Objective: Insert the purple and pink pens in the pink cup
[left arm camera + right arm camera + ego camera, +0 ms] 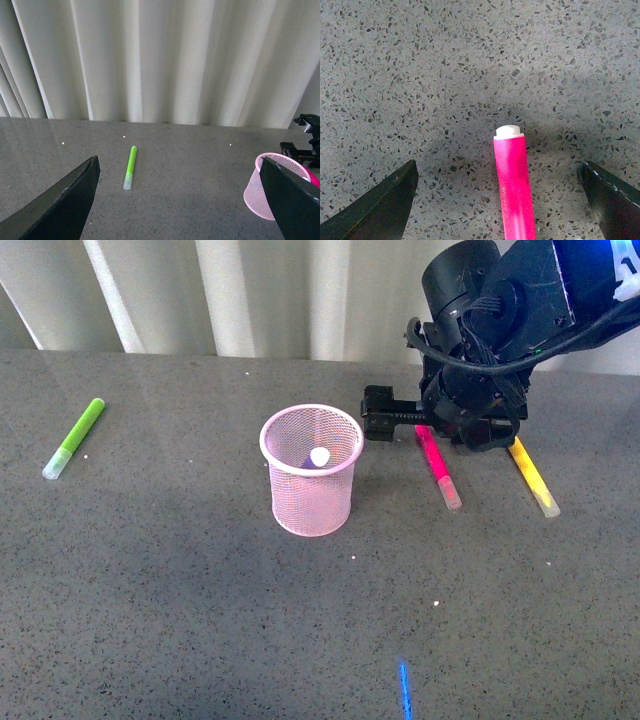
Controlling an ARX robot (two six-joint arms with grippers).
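On the grey speckled table (200, 620), right of centre: pink pen (438, 468) lies flat, just beside a yellow marker (530, 478) on its outer side and apart from the pink cup (310, 505) on the other. Its whitish cap points away from the robot. Its far end is under the right gripper (435, 422).

Purple pen (318, 456): standing inside the cup, pale cap up. Judged half done; the pink pen is not yet in.

Right gripper: spread wide, gripping nothing. The right wrist view shows the pink barrel (514, 190) running between the two dark fingers with bare table on either side of it, so no contact. The pen sits roughly centred in the gap, and its white end shows beyond the fingers.

Left gripper (175, 205): also spread, with nothing between its fingers, well away from the pens. A green marker (130, 165) lies ahead of it; not part of the task.

Handling estimate:
- Pen is likely light, stiff plastic.
- The barrel is smooth and round, so it may roll or slip if pinched off-centre.
- Best hold: across the barrel, back from the cap, squarely on the axis.
- The mesh cup looks light, so a knock on the rim could tip it.
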